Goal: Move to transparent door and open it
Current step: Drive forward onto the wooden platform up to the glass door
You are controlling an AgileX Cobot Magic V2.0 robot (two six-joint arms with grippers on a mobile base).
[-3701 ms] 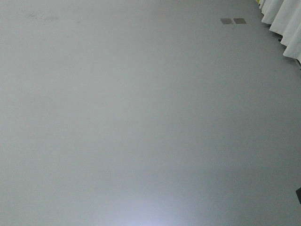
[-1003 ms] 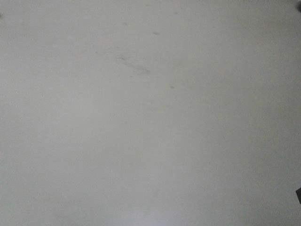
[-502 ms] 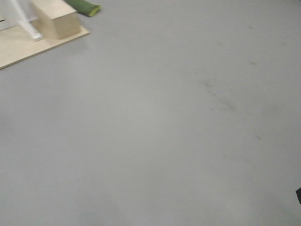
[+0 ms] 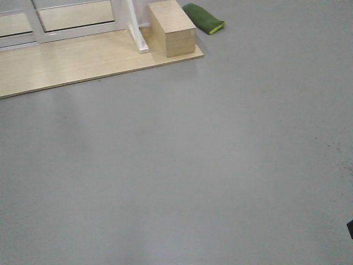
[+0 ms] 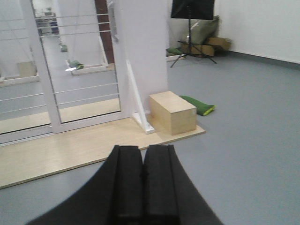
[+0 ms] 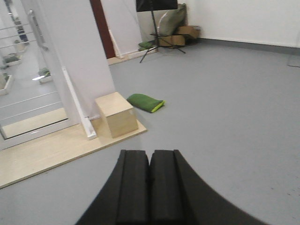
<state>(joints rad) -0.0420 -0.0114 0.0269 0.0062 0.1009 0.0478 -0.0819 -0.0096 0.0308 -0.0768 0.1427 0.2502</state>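
Grey floor [image 4: 193,165]: wide and bare between the base and the target.
Pale wooden platform [image 4: 83,61]: ahead and to the left, on the floor.
Transparent door [image 5: 79,65]: stands at the platform's back edge, just left of a white wall panel [image 5: 140,47], well apart from both arms. White frame, thin white cross bars.
It looks stiff and probably weighty. Glass is fragile, so no pushing on the pane or bars. It likely slides sideways.
Wooden box [image 5: 172,112]: on the platform corner, beside the panel's foot.
Green bag [image 5: 197,105]: on the floor just past the box.
Handle [image 5: 111,21]: grey, high on the door's right edge. Best place to hook and pull.
Left gripper [image 5: 142,152] and right gripper [image 6: 149,157]: both pressed together, holding nothing.
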